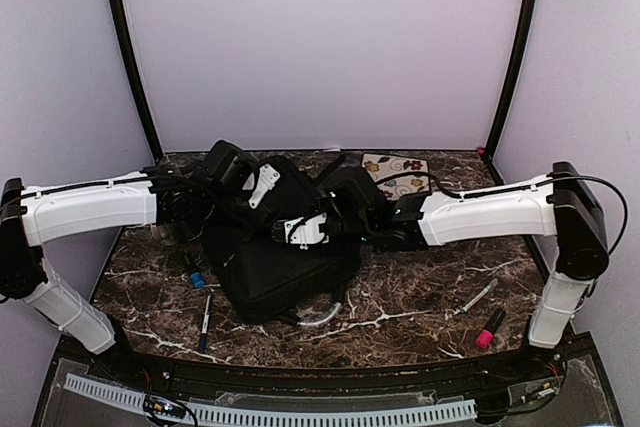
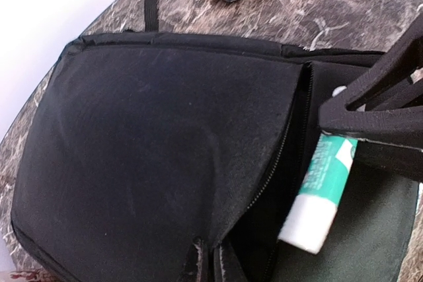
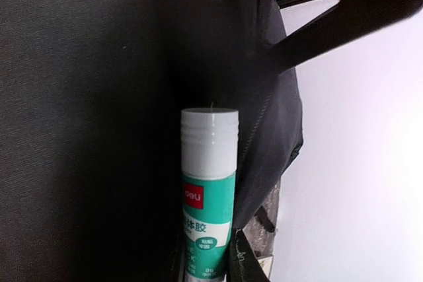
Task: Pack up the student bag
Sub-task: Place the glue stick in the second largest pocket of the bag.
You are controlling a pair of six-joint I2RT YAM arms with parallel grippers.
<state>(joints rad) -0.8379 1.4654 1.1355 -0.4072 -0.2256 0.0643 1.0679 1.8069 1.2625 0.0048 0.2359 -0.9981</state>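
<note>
Student bag (image 2: pixel 145 143) between left fingers (image 2: pixel 197 261)

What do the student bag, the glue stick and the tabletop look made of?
Large black student bag: soft fabric, matte, creasing along the zipper. White-and-green glue stick: smooth plastic, likely, with a printed label. Dark veined tabletop: marble-look, some sheen; possibly laminate.

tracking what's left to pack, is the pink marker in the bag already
No, the pink marker lies on the table, well off to the right of the student bag.
</note>
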